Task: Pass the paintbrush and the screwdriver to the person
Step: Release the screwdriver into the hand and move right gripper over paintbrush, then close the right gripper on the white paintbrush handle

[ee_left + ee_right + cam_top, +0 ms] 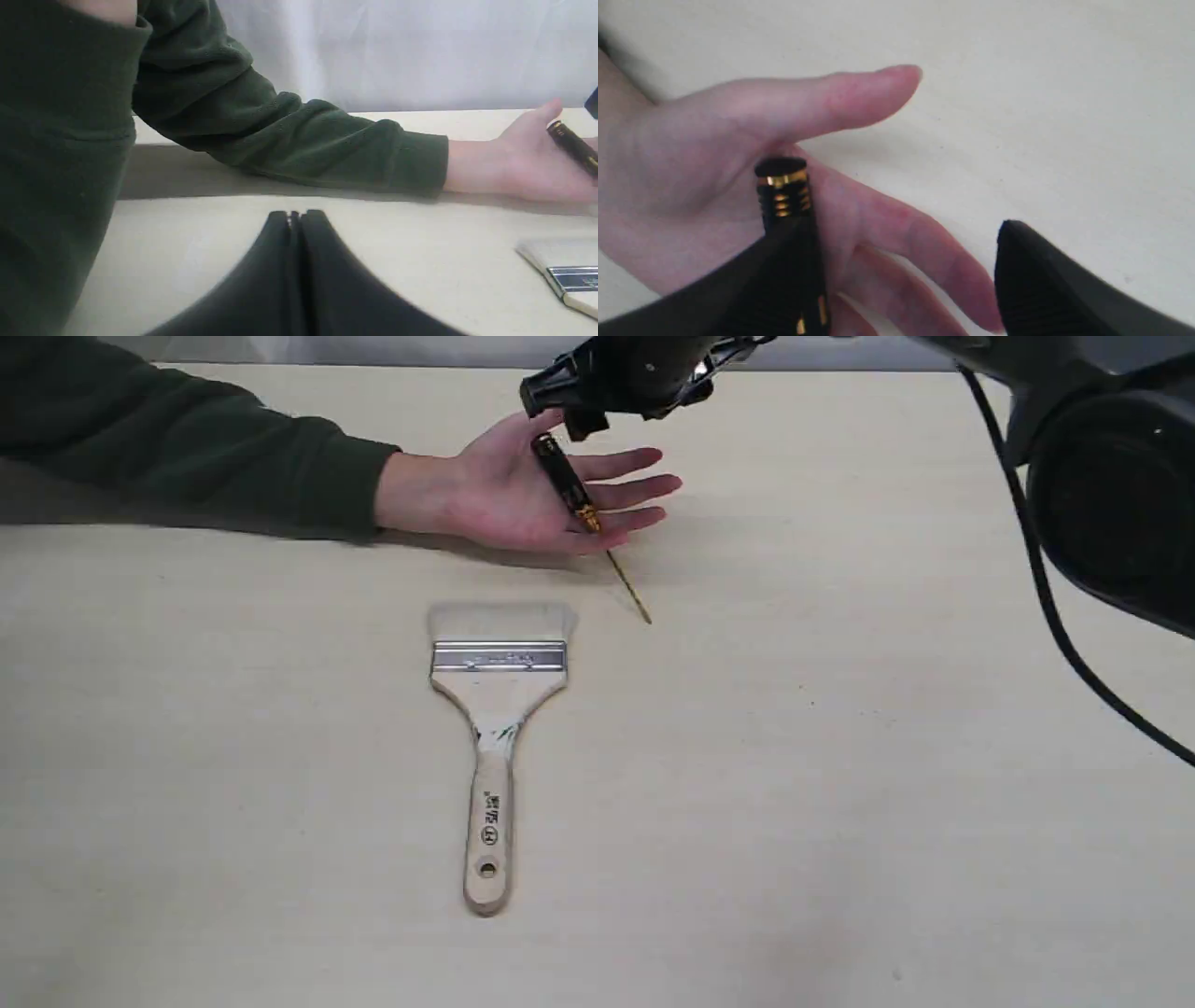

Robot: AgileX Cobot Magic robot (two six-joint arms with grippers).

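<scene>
The person's hand (509,490) lies palm up on the table, with a dark green sleeve (187,453) behind it. The screwdriver (565,481) lies across the palm, black handle on the hand and thin shaft reaching past the fingers toward the table. My right gripper (571,411) hovers just above the handle's end. In the right wrist view it (901,228) is open, and both fingers are clear of the screwdriver (782,186). The paintbrush (499,709) lies flat on the table, bristles toward the hand. My left gripper (294,217) is shut and empty, well above the table.
The right arm's black body and cable (1055,607) fill the right side of the exterior view. A dark green sleeve (289,135) spans the left wrist view, and a second mass of the same green cloth (56,163) stands close to that camera. The brush's bristle end (565,275) lies nearby.
</scene>
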